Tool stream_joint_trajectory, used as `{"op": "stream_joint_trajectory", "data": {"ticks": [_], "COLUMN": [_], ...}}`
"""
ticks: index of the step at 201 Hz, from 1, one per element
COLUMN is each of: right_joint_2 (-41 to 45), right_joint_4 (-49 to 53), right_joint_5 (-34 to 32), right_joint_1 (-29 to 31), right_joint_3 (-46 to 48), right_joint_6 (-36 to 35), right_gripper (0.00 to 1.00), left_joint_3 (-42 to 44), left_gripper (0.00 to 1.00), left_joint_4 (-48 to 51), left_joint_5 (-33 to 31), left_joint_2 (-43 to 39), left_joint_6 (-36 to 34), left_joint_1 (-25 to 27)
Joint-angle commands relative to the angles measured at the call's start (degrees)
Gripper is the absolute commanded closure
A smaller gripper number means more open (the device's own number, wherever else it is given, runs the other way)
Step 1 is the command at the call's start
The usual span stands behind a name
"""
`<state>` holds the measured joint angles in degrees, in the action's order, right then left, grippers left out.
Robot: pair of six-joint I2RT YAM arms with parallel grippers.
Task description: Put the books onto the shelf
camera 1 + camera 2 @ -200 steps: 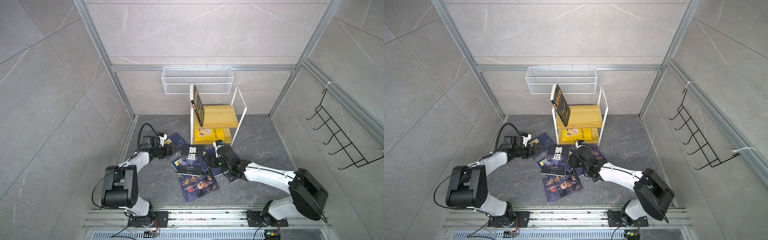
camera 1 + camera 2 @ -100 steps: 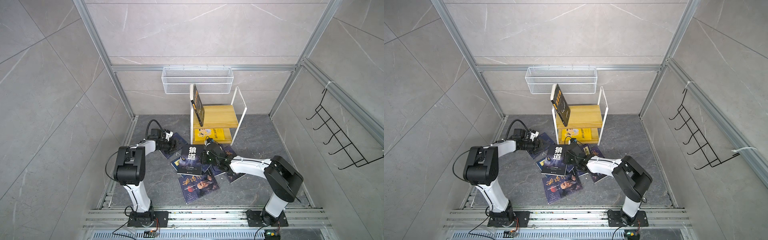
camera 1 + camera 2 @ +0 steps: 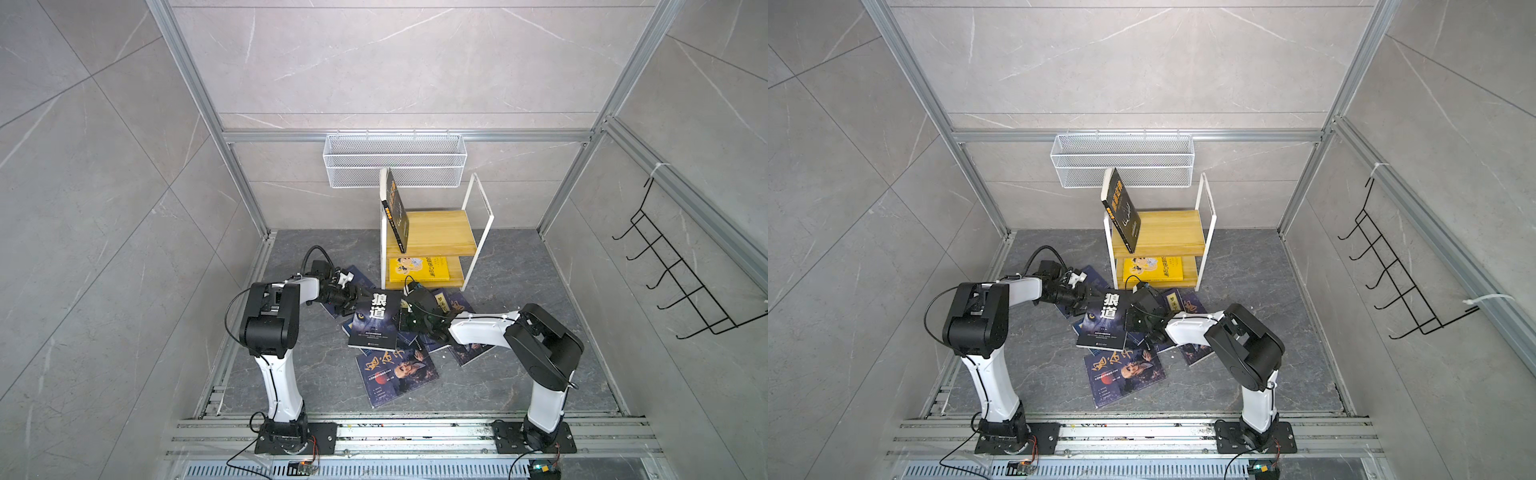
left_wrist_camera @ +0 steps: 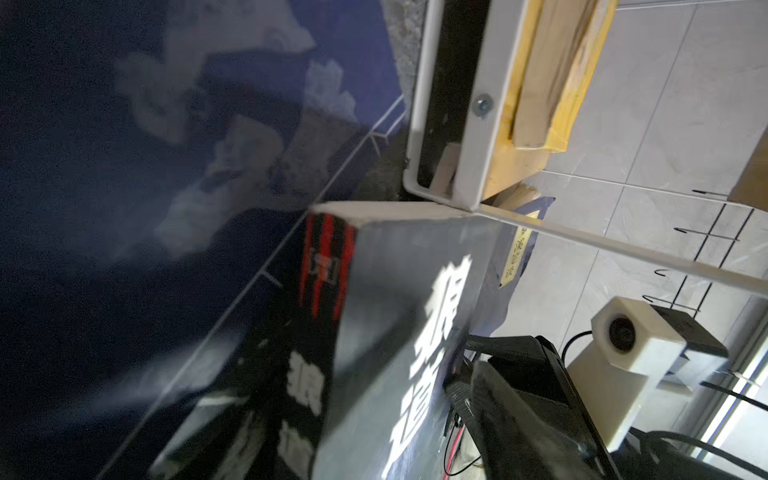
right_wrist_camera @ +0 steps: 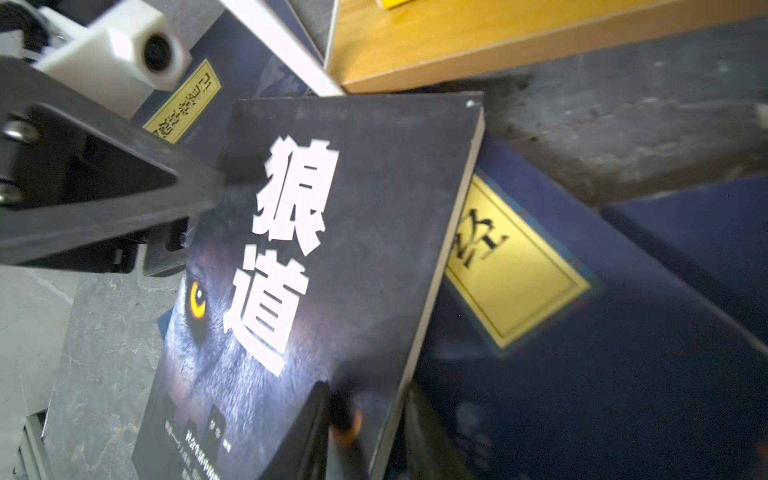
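A black book [image 3: 376, 320] [image 3: 1106, 318] with white characters and a wolf eye lies tilted on top of several navy books [image 3: 395, 374] on the floor in front of the shelf [image 3: 436, 232] [image 3: 1167, 232]. My left gripper [image 3: 360, 301] [image 5: 191, 220] stands open around its spine edge, one finger over the cover and one below. My right gripper [image 3: 405, 321] [image 5: 365, 399] straddles the opposite edge; its fingers are blurred, so contact is unclear. On the shelf, a dark book [image 3: 397, 216] leans on the top tier and a yellow book [image 3: 419, 269] lies on the lower tier.
A white wire mesh basket [image 3: 395, 162] hangs on the back wall above the shelf. A black hook rack [image 3: 673, 270] is on the right wall. The arms' base rail [image 3: 415, 432] runs along the front. A navy book with a yellow label [image 5: 511, 266] lies under the black one.
Both arms have reached in to the black book from either side, elbows raised. Both pairs of jaws have narrowed around its edges. The book has barely shifted.
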<state>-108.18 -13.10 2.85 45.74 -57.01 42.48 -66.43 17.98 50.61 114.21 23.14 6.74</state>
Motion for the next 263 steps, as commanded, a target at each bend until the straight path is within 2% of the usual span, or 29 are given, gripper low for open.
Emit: {"op": "stream_joint_trajectory", "data": {"ticks": [1, 44, 64, 83, 125, 154, 174, 204, 238, 263], "right_joint_2": [-2.34, -0.63, 0.78, 2.4, 8.54, 13.43, 15.44, 15.08, 13.91, 12.05], "right_joint_4": [0.23, 1.77, 3.2, 5.79, 10.11, 13.89, 15.2, 17.12, 7.57, 2.61], "right_joint_5": [3.38, 3.44, 2.54, 1.67, -2.67, -7.07, -13.23, -22.45, -30.17, -31.93], "right_joint_1": [0.6, 0.88, 1.11, 1.36, 3.02, 6.05, 10.16, 16.95, 22.54, 25.09], "right_joint_3": [-0.29, -0.91, -1.38, -1.87, -0.9, -0.92, -2.05, -6.55, -6.7, -8.37], "right_joint_6": [0.7, -0.23, -1.79, -2.64, -6.65, -10.84, -16.67, -27.33, -40.93, -48.94], "right_gripper": [0.69, 0.67, 0.65, 0.62, 0.56, 0.5, 0.43, 0.33, 0.25, 0.24], "left_joint_3": [-1.63, 0.28, 2.24, 4.2, 10.61, 14.82, 18.13, 18.3, 17.67, 16.95], "left_gripper": [0.43, 0.61, 0.78, 1.0, 1.0, 1.0, 1.0, 1.0, 1.0, 1.0], "left_joint_4": [1.86, 0.74, -1.12, -2.18, -5.23, -6.07, -9.39, -11.51, -14.0, -14.11], "left_joint_5": [2.35, 2.24, 2.26, 2.3, -0.17, -4.12, -6.13, -4.29, -2.57, -2.06], "left_joint_2": [-1.75, -7.44, -10.09, -12.96, -22.01, -30.04, -35.83, -38.99, -40.2, -41.54], "left_joint_6": [-1.38, -0.75, 0.28, -0.1, 0.04, 0.24, 2.51, 9.1, 15.5, 18.07], "left_joint_1": [0.65, 0.64, 0.64, 0.64, 0.09, -1.4, -3.1, -9.34, -15.2, -17.49]}}
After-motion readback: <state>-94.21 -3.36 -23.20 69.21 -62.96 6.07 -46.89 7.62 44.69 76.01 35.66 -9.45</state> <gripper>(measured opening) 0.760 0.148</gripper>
